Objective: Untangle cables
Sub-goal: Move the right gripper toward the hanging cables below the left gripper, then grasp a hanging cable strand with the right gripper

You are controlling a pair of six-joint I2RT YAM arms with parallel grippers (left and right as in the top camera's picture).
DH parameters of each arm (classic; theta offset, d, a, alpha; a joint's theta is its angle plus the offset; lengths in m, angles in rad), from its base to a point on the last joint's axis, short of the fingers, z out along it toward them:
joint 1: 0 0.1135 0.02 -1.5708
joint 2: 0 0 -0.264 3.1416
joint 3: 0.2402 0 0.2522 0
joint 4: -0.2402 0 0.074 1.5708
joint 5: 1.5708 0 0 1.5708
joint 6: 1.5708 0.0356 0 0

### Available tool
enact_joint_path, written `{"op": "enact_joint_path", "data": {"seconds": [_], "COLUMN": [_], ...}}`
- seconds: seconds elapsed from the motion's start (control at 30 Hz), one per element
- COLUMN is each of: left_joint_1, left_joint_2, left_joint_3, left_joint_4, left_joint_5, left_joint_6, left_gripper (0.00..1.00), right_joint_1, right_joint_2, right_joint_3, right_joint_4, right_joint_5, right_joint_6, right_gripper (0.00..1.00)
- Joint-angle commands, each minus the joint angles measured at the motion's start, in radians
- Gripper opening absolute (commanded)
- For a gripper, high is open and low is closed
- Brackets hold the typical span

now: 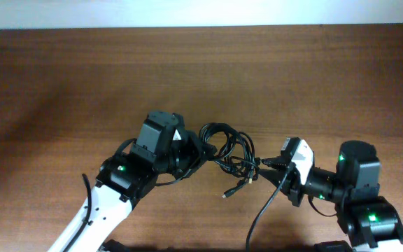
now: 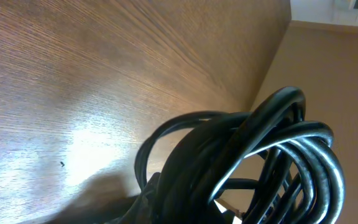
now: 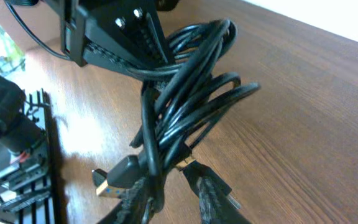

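Observation:
The cables (image 1: pixel 231 150) are a bundle of thin black loops at the table's front middle, between my two grippers. One loose plug end (image 1: pixel 232 190) trails toward the front. My left gripper (image 1: pixel 203 150) is shut on the left side of the bundle; in the left wrist view the cables (image 2: pixel 253 162) fill the lower right and hide the fingers. In the right wrist view the cables (image 3: pixel 185 93) hang from the left gripper (image 3: pixel 120 43). My right gripper (image 3: pixel 169 199) is open, with a strand between its fingers beside a gold-tipped plug (image 3: pixel 107 182).
The brown wooden table (image 1: pixel 82 84) stretches to the back and both sides. A thick arm wire (image 1: pixel 264 210) runs along the right arm. A black stand (image 3: pixel 17 155) shows at the left of the right wrist view.

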Motion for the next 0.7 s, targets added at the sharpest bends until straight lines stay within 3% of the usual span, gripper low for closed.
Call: {"op": "enact_joint_path", "data": {"seconds": [0.0,0.27,0.5,0.67], "left_joint_1": [0.002,-0.011,-0.053,-0.053], "left_joint_2": [-0.021,-0.018,0.010,0.012], "left_joint_3": [0.027,0.027,0.027,0.027], "left_joint_4": [0.006,0.018,0.070,0.051], "left_joint_5": [0.024,0.008,-0.025,-0.066], "left_joint_6": [-0.014,-0.037,-0.039,-0.039], "left_gripper": [0.00,0.00,0.00,0.00], "right_joint_1": [-0.002,-0.002,-0.002,-0.002], "right_joint_2": [0.031,0.038,0.038,0.038], "right_joint_3": [0.015,0.015,0.015,0.015], "right_joint_4": [0.024,0.048,0.055,0.054], "right_joint_5": [-0.043,-0.060,-0.076,-0.066], "right_joint_6": [-0.013,-0.013,-0.013,-0.013], "right_gripper": [0.22,0.20,0.04,0.04]}}
